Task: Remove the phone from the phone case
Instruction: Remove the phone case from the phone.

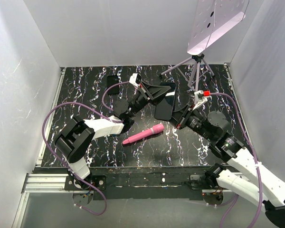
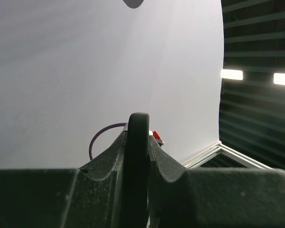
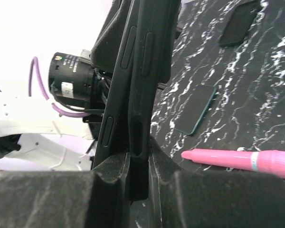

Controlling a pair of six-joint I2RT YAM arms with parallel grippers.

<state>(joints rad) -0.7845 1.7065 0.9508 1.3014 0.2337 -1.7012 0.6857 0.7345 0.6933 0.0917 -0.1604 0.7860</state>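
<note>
Top view evenly bright off the white walls (image 1: 133, 33); black table (image 1: 147, 152) reads dark. Left wrist: left gripper (image 2: 138, 137) dark and soft up close, ceiling lights (image 2: 232, 74) clipped near the right edge. Right wrist: right gripper (image 3: 138, 156) underexposed and blurred, upper left corner blown out.

Black marbled table (image 1: 85, 88), pink marker (image 1: 143, 134), tripod (image 1: 196, 60)

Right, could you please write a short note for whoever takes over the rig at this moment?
Left gripper: shut on one end of the phone case.
Right gripper: shut on the opposite edge.
Things: the case is held between both arms above the table. I cannot tell whether the phone is inside it. A pink marker and a dark phone lie on the table.
Done: case off the table, gripped by both arms.
Left: work the phone out of the case.
</note>
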